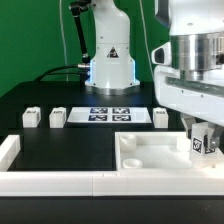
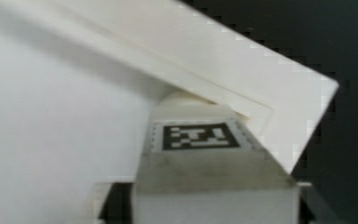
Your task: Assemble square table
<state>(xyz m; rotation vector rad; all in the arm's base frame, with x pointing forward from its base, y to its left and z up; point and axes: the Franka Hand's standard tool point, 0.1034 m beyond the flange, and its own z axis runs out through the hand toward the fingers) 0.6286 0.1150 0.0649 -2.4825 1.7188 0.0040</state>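
Observation:
The white square panel point(image 1: 150, 150) with its raised rim lies at the front on the exterior view's right. In the wrist view the panel point(image 2: 87, 100) fills most of the picture, one corner pointing away. My gripper point(image 1: 203, 138) stands over the panel's near right corner, shut on a white leg point(image 1: 203, 146) whose tag faces the camera. That leg point(image 2: 202, 140) is pressed between my two dark fingers point(image 2: 115, 203), its far end at the panel's corner. Three more legs stand on the black table: two point(image 1: 31, 117) point(image 1: 58, 117) on the left and one point(image 1: 160, 117) behind the panel.
The marker board point(image 1: 110, 113) lies flat in front of the arm's base point(image 1: 110, 68). A low white border rail point(image 1: 90, 183) runs along the front edge, with a raised end point(image 1: 8, 150) on the exterior view's left.

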